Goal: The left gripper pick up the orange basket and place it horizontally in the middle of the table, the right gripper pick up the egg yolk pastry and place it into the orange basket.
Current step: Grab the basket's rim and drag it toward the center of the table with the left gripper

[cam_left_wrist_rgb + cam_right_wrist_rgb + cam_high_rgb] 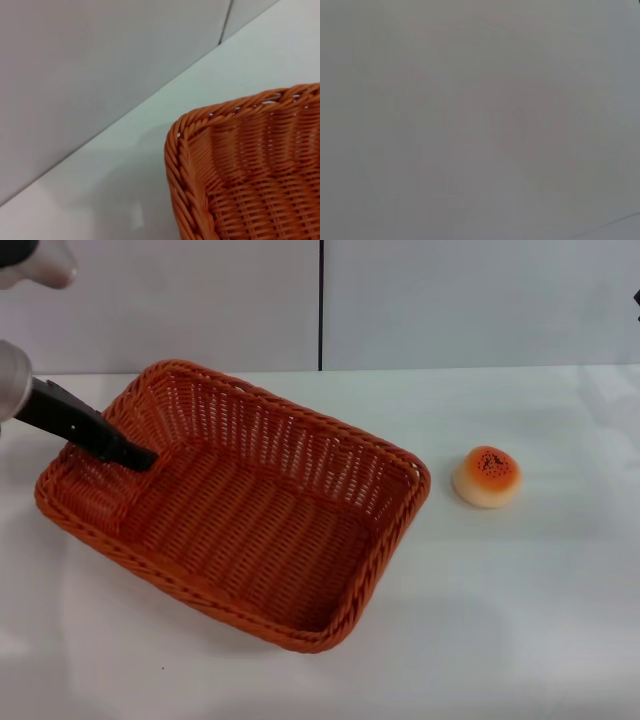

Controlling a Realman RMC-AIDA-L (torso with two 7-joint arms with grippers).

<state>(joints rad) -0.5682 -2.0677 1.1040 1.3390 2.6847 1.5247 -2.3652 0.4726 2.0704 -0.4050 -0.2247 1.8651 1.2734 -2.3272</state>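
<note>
Orange wicker fills the left and middle of the head view: the orange basket (240, 505) sits on the table (520, 620), skewed so its long sides run diagonally rather than level. The left gripper (135, 455) reaches in over the basket's far-left rim, its slim black fingers angled down inside, close to the left end wall. Whether they are pinched on the weave or slack I cannot tell. The left wrist view shows only a braided corner of the basket and bare tabletop beyond it.

The egg yolk pastry (487, 476) lies well to the right of the basket, clear of its rim, speckled top up. The right gripper is not in view, apart perhaps from a dark sliver at the far right edge.

The risk, as I judge it, is in the turn — a hold at one end wall could let the basket pivot or tip, or the fingers could slip off the weave, leaving it crooked — or sweeping it toward the pastry.
</note>
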